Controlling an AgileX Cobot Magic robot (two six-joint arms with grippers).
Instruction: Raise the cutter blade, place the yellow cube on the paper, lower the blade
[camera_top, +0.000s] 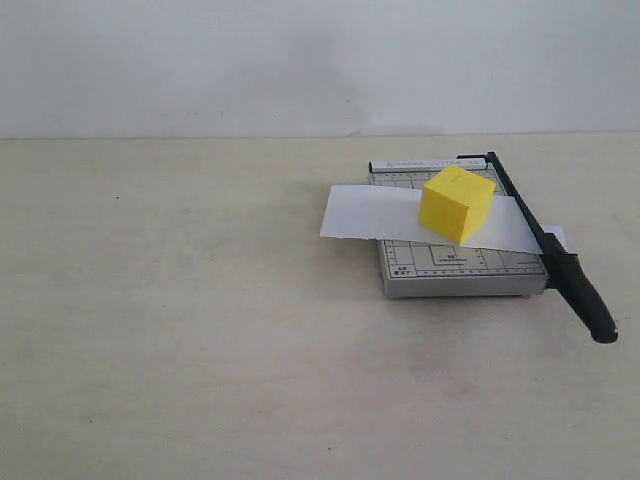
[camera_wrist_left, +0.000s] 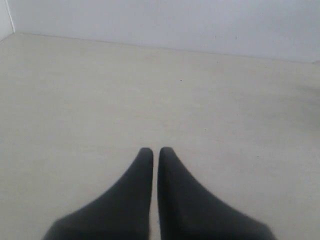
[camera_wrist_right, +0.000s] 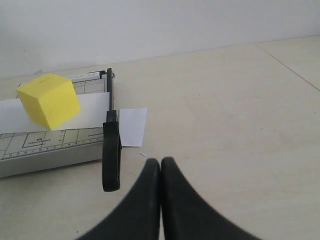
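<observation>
A small grey gridded paper-cutter base (camera_top: 455, 270) sits on a pale, wood-grain desk (camera_top: 180, 330), close to the desk's far edge where it meets a white wall, and right of the middle in the exterior view. Its long thin black cutter blade (camera_top: 560, 265) lies lowered along the base's right edge, and the thick rounded handle juts out past the base's near edge over bare desk.

A long white strip of plain paper (camera_top: 370, 212) crosses the base from side to side. Its left end overhangs the base's left edge, and a short end pokes out beyond the blade on the right. A small matte yellow cube (camera_top: 457, 204) rests on the paper above the base, just beside the blade but clear of it (one corner faces the exterior camera).

The right gripper (camera_wrist_right: 160, 161) has its two black fingers pressed together and holds nothing. It is raised above the desk, well back from the blade's handle end, on the side away from the base. The left gripper (camera_wrist_left: 155, 150) is likewise pinched to a sliver with nothing between its fingers, and only bare desk shows in front of it up to the wall.

The desk lies open to the left of the cutter and along the near edge.
</observation>
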